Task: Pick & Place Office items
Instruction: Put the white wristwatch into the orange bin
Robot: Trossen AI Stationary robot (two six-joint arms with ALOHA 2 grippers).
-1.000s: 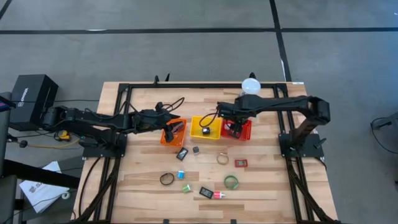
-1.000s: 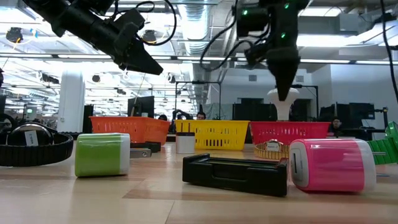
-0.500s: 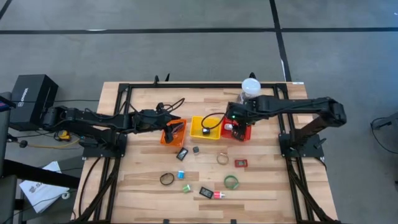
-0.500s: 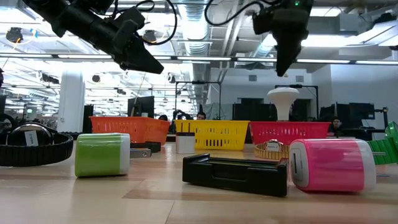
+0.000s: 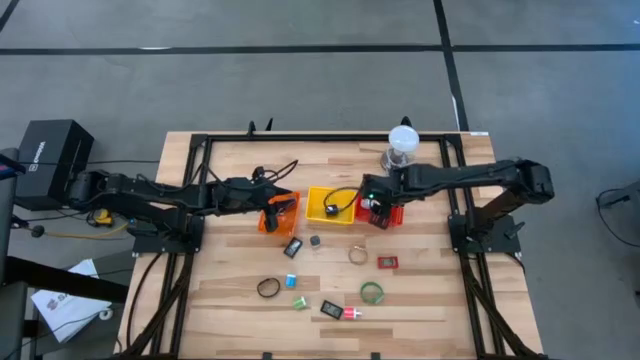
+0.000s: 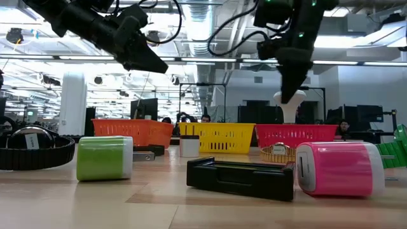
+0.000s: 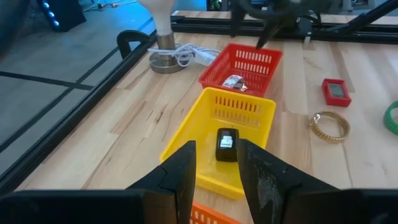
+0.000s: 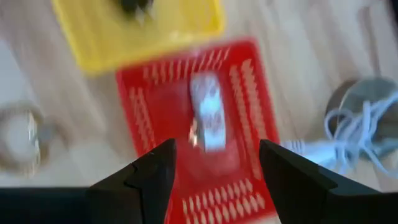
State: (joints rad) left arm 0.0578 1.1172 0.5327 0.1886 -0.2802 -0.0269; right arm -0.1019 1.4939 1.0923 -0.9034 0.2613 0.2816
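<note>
Shifted since half a second ago: right gripper (image 5: 372, 204), turned over red basket (image 5: 384, 211), fingers spread, empty; a small silvery item (image 8: 206, 118) lies inside. Left gripper (image 5: 283, 207) above orange basket (image 5: 268, 220), fingers partly apart, empty. Remaining items (image 5: 328, 280) scattered on table (image 5: 230, 290).

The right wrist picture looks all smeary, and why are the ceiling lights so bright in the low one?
Right wrist view: motion blur smears the red basket and the pale item in it. Low view: ceiling lights glare behind both arms, and the nearby pink piece looks huge. High view: even light, everything small.
</note>
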